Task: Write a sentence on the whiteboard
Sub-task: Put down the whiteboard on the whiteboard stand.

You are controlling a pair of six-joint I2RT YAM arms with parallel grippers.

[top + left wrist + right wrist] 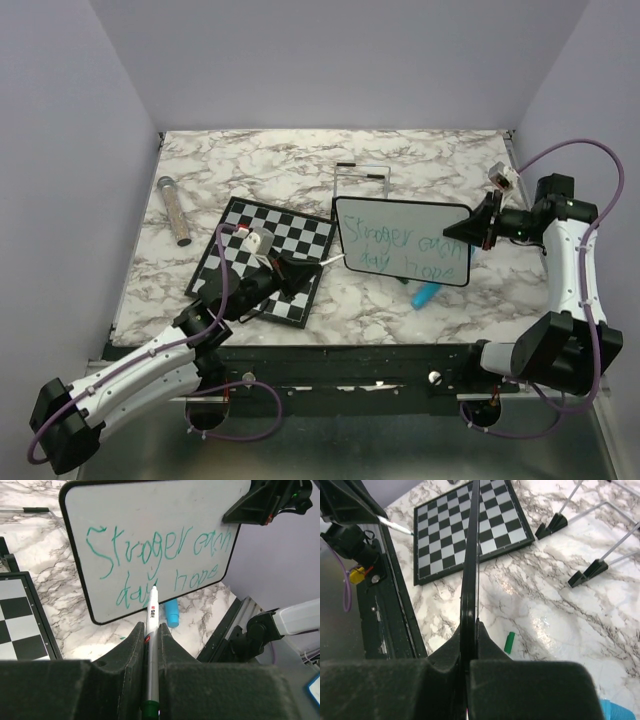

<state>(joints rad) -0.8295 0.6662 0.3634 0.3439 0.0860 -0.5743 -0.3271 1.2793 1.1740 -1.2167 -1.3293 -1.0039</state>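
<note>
The whiteboard (403, 240) is held up off the table, tilted, with my right gripper (478, 228) shut on its right edge. In the right wrist view the whiteboard (471, 555) runs edge-on between the jaws of the right gripper (472, 630). The sentence (155, 555), teal-green in two lines, reads roughly "Stroger each day hope". My left gripper (152, 627) is shut on a silver marker (152, 625). The marker's tip points at the lower line of writing; whether it touches the board I cannot tell. In the top view the left gripper (305, 270) sits just left of the board.
A checkered chessboard (265, 258) lies under the left arm. A blue object (425, 293) rests below the board and a green cap (509, 642) lies on the marble. A wire stand (360, 180) is behind the board, and a grey cylinder (175, 210) lies far left.
</note>
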